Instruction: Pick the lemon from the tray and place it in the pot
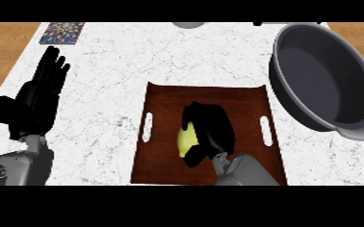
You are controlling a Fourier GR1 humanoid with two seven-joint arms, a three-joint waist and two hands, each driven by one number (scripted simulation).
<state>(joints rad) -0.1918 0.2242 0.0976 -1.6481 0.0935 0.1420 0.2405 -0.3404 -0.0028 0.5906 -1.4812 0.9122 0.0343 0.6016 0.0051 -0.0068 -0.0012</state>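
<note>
Your oval yellow lemon [184, 143] sits over the middle of the flat, dark brown wooden tray [168, 101], slightly towards the near edge. Only a strip of its left side shows. That strip is longer than it is wide, so the long axis runs from the near edge towards the far edge, leaning a little right at the top. You can see the near tip at the lower left, so that pointed end faces the near edge.

Your black right hand [211, 127] covers the rest of the fruit, with its fingers curled over the top and right side, closed round it. You cannot tell whether the lemon rests on the wood or is raised off it.

The tray is rectangular, with a smooth reddish grain and a pale slot handle cut into each side. It lies on a white marble counter [142, 62] with fine grey veins.

The large round grey metal pot [313, 86] stands to the right of the tray, deep and smooth-walled with a lighter rim.

Your black left hand [37, 96] rests at the left edge, its fingers straight and pointing up.
</note>
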